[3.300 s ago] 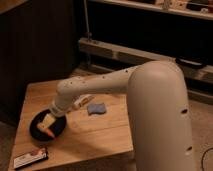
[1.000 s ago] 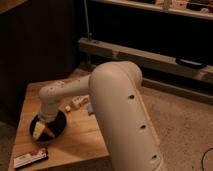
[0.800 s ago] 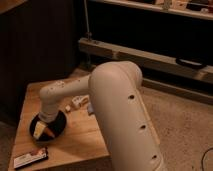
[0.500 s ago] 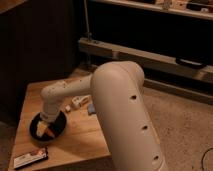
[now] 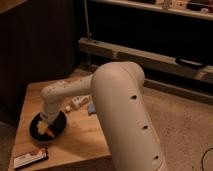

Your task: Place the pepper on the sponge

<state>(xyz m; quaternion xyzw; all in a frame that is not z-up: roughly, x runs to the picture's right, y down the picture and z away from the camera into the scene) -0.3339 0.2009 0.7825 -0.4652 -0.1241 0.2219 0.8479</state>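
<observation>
End effector (image 5: 46, 124) over one bowl (image 5: 34, 130) — one pepper (image 5: 50, 133)

The small orange-red tapered pepper (image 5: 50, 133) sits within the round black bowl (image 5: 35, 131), directly beneath the gripper (image 5: 46, 125), which reaches down into that bowl. The flat light-blue sponge (image 5: 91, 108) lies on the wooden table (image 5: 80, 142) apart from the bowl, largely hidden behind the white arm (image 5: 120, 100).

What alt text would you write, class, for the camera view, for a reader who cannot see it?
A white robot arm reaches down to a wooden table, its pincer in a black bowl at an orange pepper. A light-blue sponge peeks out behind the arm.
</observation>
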